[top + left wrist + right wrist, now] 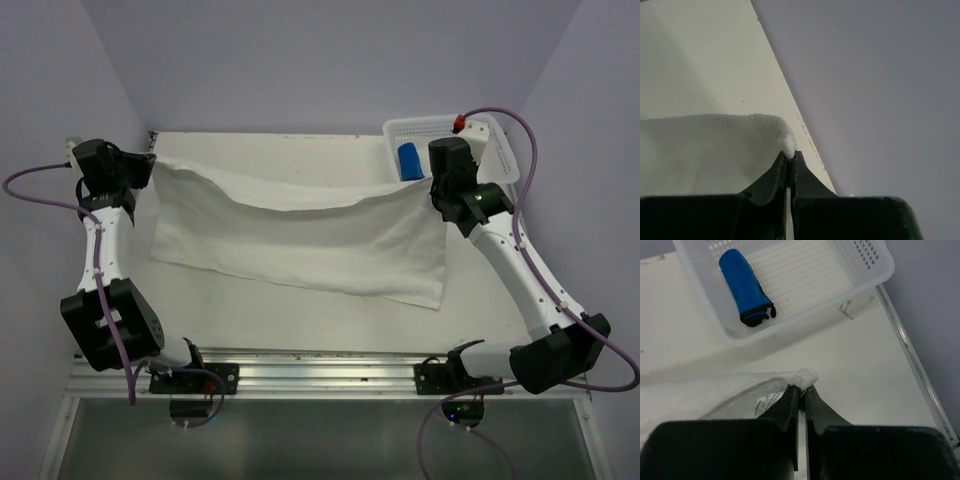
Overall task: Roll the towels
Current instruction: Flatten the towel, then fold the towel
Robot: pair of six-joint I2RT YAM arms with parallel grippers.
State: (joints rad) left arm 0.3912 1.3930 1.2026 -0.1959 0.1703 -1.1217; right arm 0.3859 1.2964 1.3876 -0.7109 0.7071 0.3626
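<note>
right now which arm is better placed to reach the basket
Right. The right gripper is close to the basket, shut on a corner of the white towel. The left gripper pinches the opposite corner, far across the table.

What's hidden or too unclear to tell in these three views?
Top view: the tips of the left gripper and right gripper are hidden under their own wrists; only the wrist views show them shut on the white towel.
Top view: the right arm covers part of the basket.
Right wrist view: the label has print too small to read.
Left wrist view: the picture's edge cuts off most of the towel.
</note>
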